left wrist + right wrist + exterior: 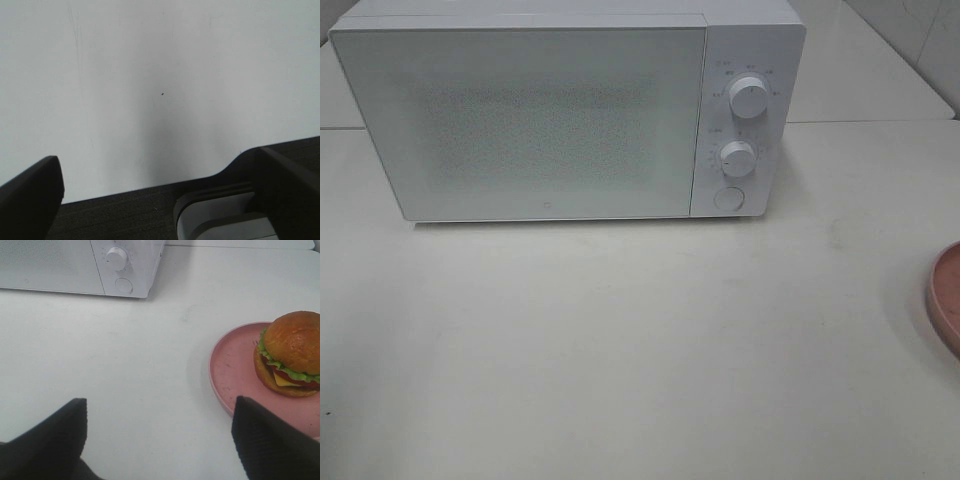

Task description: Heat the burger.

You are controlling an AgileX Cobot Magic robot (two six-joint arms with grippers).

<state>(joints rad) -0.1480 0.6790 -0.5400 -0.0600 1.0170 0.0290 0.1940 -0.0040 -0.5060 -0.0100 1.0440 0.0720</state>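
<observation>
The burger (pixel 292 352), with glossy brown bun, green lettuce, yellow cheese and a red slice, stands on a round pink plate (pixel 232 365) in the right wrist view. My right gripper (pixel 160 440) is open and empty, short of the plate, one dark finger (pixel 275 440) close to the plate's near rim. The left gripper (pixel 160 200) is open over bare white table, nothing between its fingers (pixel 30 200). Neither gripper shows in the exterior high view, where only the plate's rim (pixel 948 295) appears at the right edge and the burger is out of view.
A white microwave (pixel 520 110) stands at the back of the table with its door shut, two knobs (pixel 749 95) and a round button (pixel 728 198) on its right panel. It also shows in the right wrist view as the microwave (pixel 75 265). The table's edge (pixel 150 187) meets dark floor.
</observation>
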